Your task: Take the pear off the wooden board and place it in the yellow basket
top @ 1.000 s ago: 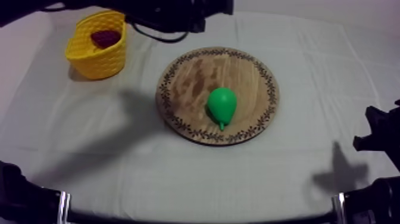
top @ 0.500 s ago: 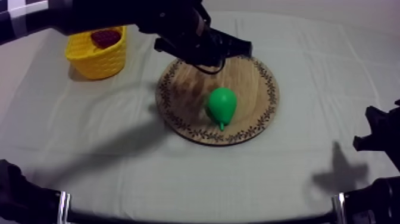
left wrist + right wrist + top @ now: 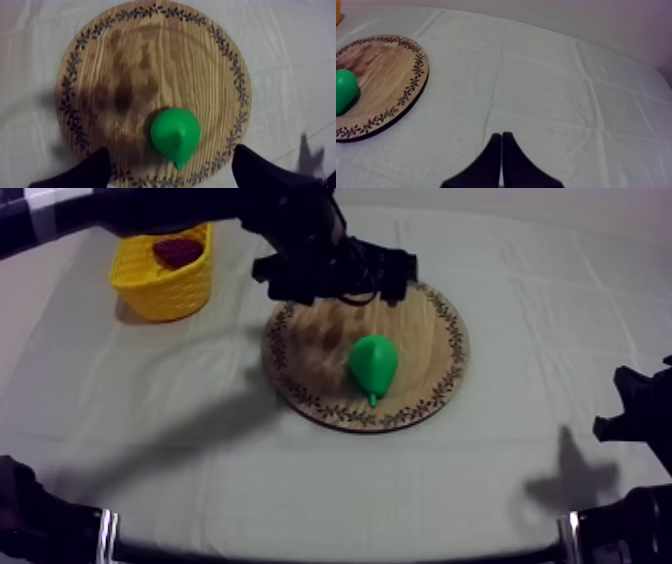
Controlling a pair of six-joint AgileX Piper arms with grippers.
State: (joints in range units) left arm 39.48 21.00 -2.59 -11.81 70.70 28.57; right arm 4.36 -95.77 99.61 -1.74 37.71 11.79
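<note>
Mid-table, board (image 3: 420,318): carries the pear (image 3: 373,363).
Basket (image 3: 160,283): well apart from board, left arm's side.
Left gripper (image 3: 171,159): above board, fingers spread, pear ahead between them; nearer arm.
Right gripper (image 3: 501,145): off board, fingers pressed together.
Pear: on board, off centre, stem toward rim.
</note>
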